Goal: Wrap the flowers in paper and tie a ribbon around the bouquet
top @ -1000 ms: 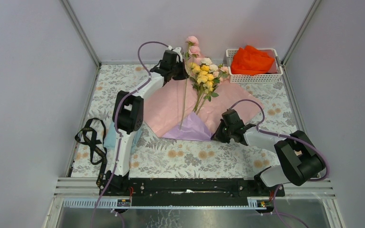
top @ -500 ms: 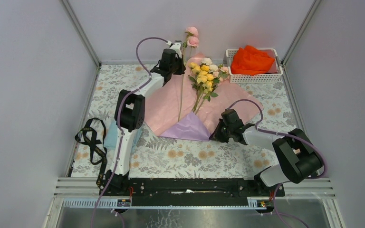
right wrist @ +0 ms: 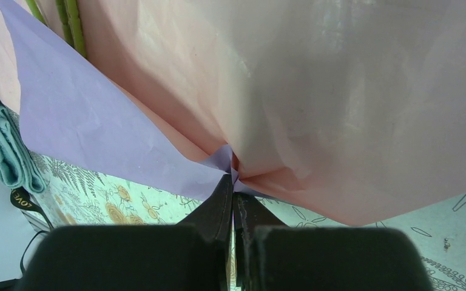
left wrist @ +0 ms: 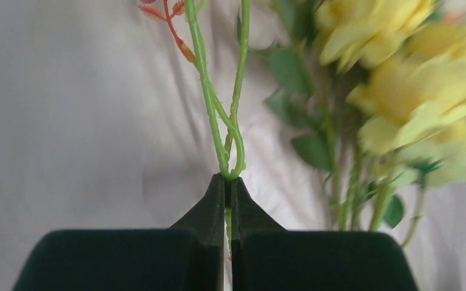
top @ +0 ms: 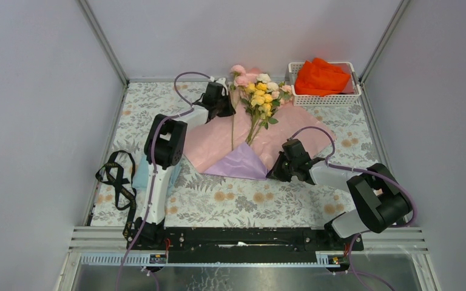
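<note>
While the flowers point(top: 260, 97) lie across the paper point(top: 212, 136), pink face up with only its near corner turned over to lilac, I judge the wrap barely begun. My left gripper point(left wrist: 227, 182) is pinched tight on one pink rose's stem point(left wrist: 209, 103), just beside the rest of the bunch. My right gripper point(right wrist: 233, 182) is clamped on the paper's near edge. The ribbon point(top: 116, 177) lies well apart at the left edge of the table point(top: 230, 203), untouched. Rolling the cone and tying are left to do.

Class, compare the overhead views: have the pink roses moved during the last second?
Yes. The pink roses have dropped from above the far rim of the white basket to level with it.
</note>
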`<state>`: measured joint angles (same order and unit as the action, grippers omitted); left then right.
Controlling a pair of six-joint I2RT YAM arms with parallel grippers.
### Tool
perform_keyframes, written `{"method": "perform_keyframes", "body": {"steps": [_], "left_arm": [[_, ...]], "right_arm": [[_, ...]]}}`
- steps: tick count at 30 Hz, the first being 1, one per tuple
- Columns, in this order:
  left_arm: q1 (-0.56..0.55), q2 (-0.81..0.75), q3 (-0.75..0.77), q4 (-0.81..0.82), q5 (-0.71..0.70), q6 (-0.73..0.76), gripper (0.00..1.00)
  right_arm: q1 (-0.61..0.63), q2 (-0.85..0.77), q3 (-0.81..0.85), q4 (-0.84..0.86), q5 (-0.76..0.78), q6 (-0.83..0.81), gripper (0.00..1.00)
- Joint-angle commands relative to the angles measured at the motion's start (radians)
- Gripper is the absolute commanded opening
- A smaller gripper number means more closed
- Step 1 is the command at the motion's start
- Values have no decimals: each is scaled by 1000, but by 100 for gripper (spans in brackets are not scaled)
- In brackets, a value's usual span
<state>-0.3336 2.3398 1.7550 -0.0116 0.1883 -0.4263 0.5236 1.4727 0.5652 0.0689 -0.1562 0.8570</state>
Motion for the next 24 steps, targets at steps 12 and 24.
{"method": "perform_keyframes", "body": {"steps": [12,24], "left_arm": [[-42,-115,-222,33,84,-174,0],[-32,-211,-186,-72,141,-10,53]], "right_arm": [[3,4,16,-61,44,-29,0],[4,-55,16,-125,81,-29,0]]}}
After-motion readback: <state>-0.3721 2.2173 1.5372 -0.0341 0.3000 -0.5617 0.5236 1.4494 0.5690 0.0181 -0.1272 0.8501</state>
